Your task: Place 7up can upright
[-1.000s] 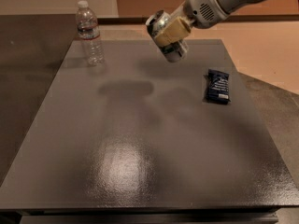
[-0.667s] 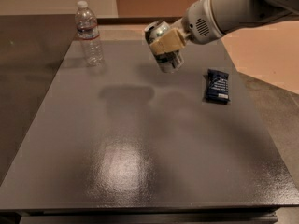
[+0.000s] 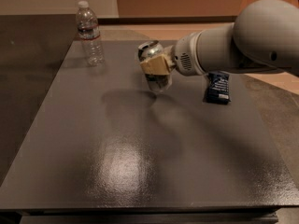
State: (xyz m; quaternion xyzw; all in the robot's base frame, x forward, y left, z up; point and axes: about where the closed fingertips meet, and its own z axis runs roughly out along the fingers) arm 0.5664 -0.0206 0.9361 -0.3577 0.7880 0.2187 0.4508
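The 7up can (image 3: 158, 80) is a silver can with dark markings and a shiny top end. It stands nearly upright, tilted a little, just above the grey table (image 3: 140, 162) near its middle back. My gripper (image 3: 156, 65) reaches in from the right on a thick white arm and is shut on the can, its tan fingers (image 3: 154, 66) clamped around the can's middle. The can's shadow lies on the table just left of and below it.
A clear plastic water bottle (image 3: 90, 34) stands upright at the table's back left. A flat dark blue snack packet (image 3: 217, 87) lies at the right, partly behind my arm. Brown floor and a wall lie beyond the table's far edge.
My arm has come down and forward toward the middle of the table with the can in it. The can now hangs much closer to the table top.
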